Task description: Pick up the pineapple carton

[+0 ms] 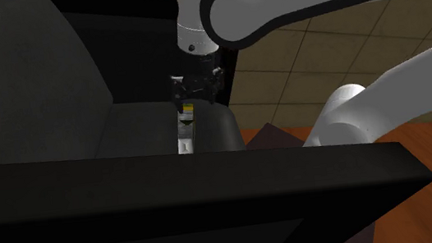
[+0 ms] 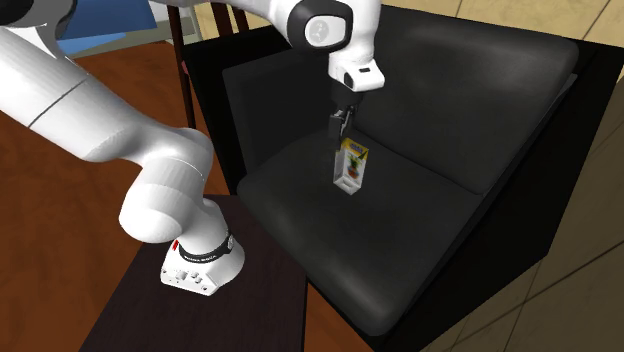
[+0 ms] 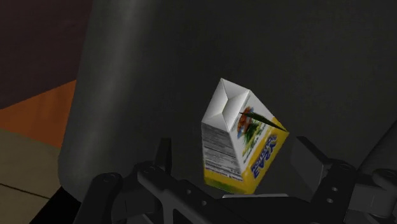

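Pineapple carton [image 2: 352, 166] sits on a black armchair [image 2: 420, 240], the gripper [image 2: 340, 126] poised just above, fingers [image 3: 164, 156] apart and not touching it.

The white arm [image 2: 95, 110] climbs from its base [image 2: 197, 262], then swings over the top and out to a wrist [image 2: 330, 28] that bends to point straight down. Below it hangs the black gripper [image 2: 339, 128], aimed downward. From the hand's own camera, its two fingers [image 3: 164, 156] stand well apart, clasping nothing between them.
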You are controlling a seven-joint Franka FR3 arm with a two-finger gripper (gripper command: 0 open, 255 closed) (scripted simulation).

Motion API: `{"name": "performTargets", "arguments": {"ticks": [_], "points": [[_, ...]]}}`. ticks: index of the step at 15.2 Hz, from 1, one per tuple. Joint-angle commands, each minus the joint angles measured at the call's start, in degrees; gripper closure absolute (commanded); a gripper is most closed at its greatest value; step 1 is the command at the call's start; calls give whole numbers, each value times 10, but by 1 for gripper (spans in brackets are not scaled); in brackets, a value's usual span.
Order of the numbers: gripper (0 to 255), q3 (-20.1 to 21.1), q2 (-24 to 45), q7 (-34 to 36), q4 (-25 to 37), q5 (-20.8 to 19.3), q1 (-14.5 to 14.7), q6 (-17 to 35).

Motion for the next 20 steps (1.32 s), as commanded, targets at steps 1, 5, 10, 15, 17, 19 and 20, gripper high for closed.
{"name": "performTargets", "arguments": {"ticks": [1, 5, 10, 15, 17, 19, 20], "points": [[0, 27, 40, 38, 16, 0, -6, 31], [0, 35, 53, 40, -6, 1, -6, 65], [0, 42, 68, 42, -24, 2, -7, 97], [255, 43, 70, 43, -22, 1, -8, 98], [255, 43, 70, 43, -22, 1, -8, 98], [255, 43, 70, 43, -22, 1, -8, 98], [255, 42, 68, 42, -23, 2, -7, 97]]}}
